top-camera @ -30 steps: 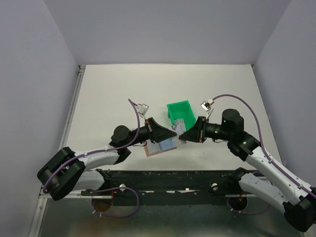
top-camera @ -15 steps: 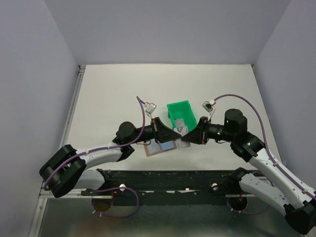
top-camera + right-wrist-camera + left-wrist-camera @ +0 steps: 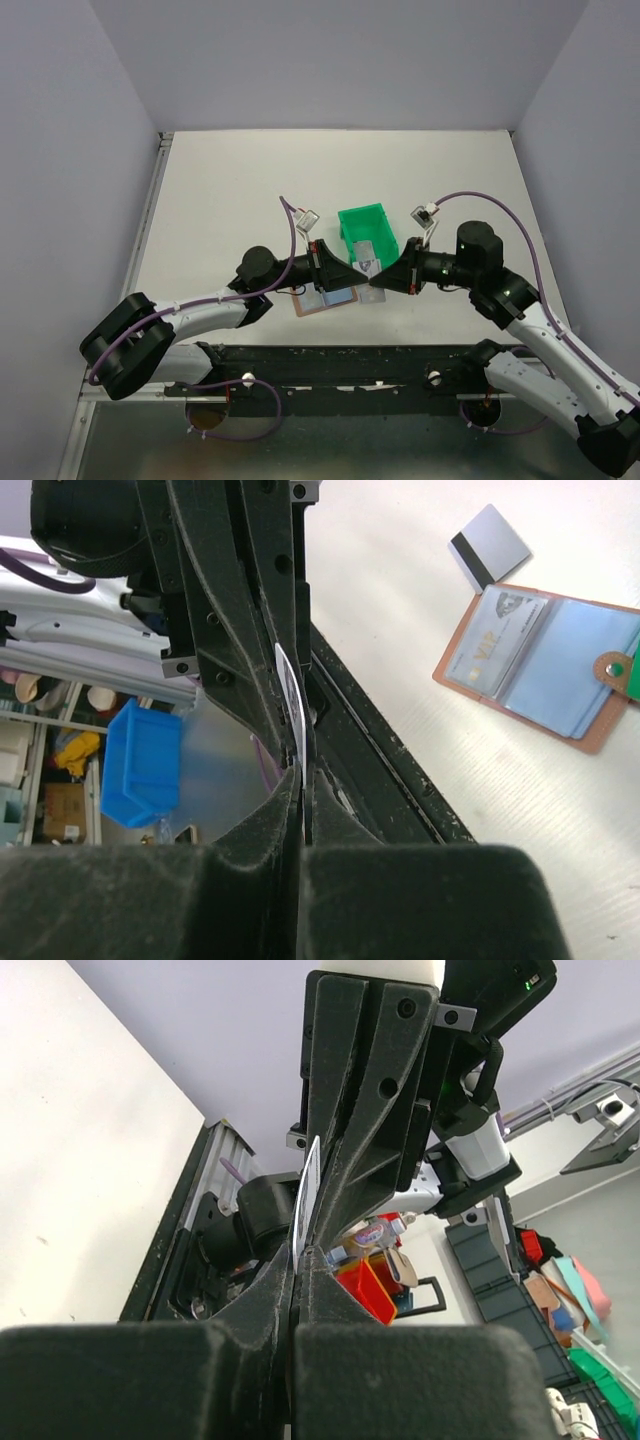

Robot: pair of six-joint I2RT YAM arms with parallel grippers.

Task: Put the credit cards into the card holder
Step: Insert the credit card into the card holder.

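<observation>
An open tan-brown leather card holder point(image 3: 322, 300) lies flat on the white surface point(image 3: 220, 200). Over its right end the left tool point(image 3: 352, 270) and right tool point(image 3: 378, 276) meet tip to tip, both clenched on one thin pale credit card point(image 3: 308, 1192) held edge-on. A grey card with a dark stripe point(image 3: 491, 546) lies flat just beside the card holder, touching its corner.

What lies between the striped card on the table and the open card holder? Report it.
Nothing. The striped card and the card holder touch at the holder's corner, as the right wrist view shows.
</observation>
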